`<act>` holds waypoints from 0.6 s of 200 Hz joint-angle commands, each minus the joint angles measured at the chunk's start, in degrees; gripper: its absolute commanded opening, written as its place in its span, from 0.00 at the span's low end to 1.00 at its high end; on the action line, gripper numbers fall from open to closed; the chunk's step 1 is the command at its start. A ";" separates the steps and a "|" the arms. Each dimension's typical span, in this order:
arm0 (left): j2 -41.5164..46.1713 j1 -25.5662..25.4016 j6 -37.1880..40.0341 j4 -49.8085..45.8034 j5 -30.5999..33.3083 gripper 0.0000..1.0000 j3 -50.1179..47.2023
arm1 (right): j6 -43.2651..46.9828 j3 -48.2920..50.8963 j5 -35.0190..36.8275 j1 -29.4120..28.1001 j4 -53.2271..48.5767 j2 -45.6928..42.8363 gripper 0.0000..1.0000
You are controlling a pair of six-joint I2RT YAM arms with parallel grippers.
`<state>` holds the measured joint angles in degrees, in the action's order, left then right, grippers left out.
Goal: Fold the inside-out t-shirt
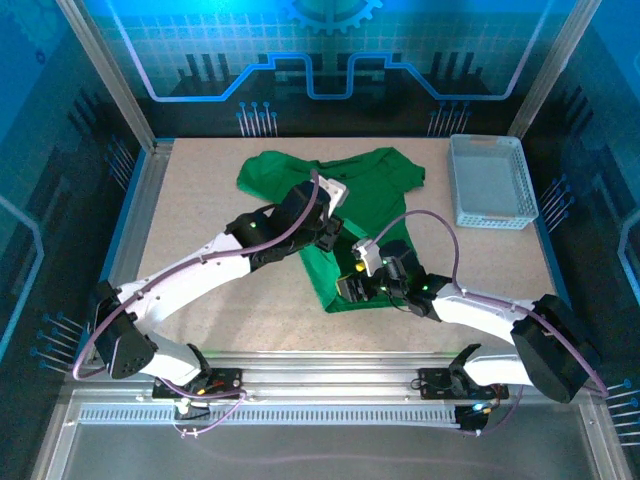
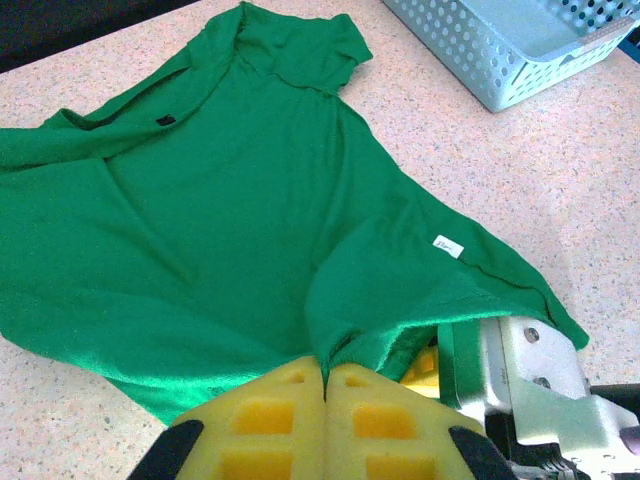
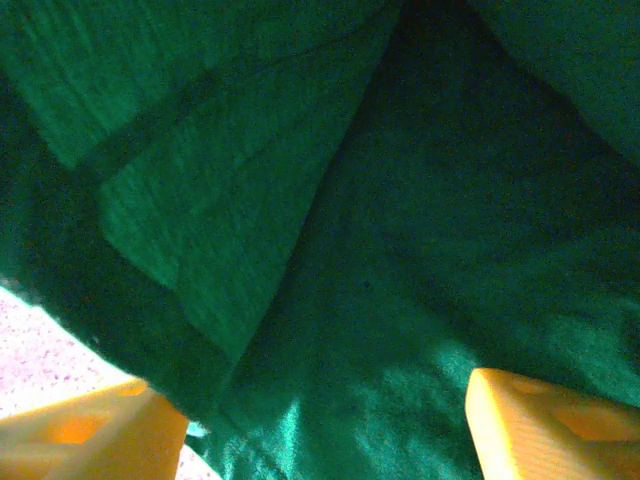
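The inside-out t-shirt (image 1: 372, 178) is bright green and lies spread on the table, collar end far, its near part bunched up between the two arms. My left gripper (image 1: 330, 240) is over the shirt's middle. In the left wrist view its yellow fingers (image 2: 290, 420) are pressed together on a raised fold of the t-shirt (image 2: 230, 200), and a small white tag (image 2: 448, 245) shows near the hem. My right gripper (image 1: 351, 288) is at the shirt's near edge. In the right wrist view its fingertips (image 3: 545, 425) stand wide apart with green cloth (image 3: 380, 300) spread between them.
A light blue mesh basket (image 1: 489, 180) stands at the far right of the table, close to the shirt's right sleeve. Bare speckled tabletop (image 1: 200, 230) lies left of the shirt. Metal frame rails (image 1: 130, 215) border the table on both sides.
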<state>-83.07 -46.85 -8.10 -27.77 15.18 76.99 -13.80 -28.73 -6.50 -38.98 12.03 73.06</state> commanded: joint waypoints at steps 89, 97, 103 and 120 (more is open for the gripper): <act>1.68 1.59 1.73 0.21 0.43 0.00 -1.14 | -0.46 1.95 3.89 -3.33 -1.93 -0.50 0.69; 1.82 1.59 1.69 0.24 0.10 0.00 -1.04 | -0.58 1.69 5.50 -3.38 -1.80 0.22 0.67; 2.00 1.59 1.83 0.25 0.00 0.00 -1.05 | -0.61 1.60 6.56 -3.45 -1.71 0.56 0.67; 2.51 1.59 1.81 0.16 0.03 0.00 -1.07 | -0.34 0.47 11.07 -3.51 -2.59 1.50 0.64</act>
<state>-82.83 -45.58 -7.01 -27.97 15.73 76.23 -13.96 -27.29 -2.50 -41.89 10.68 73.12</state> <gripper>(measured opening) 0.053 0.658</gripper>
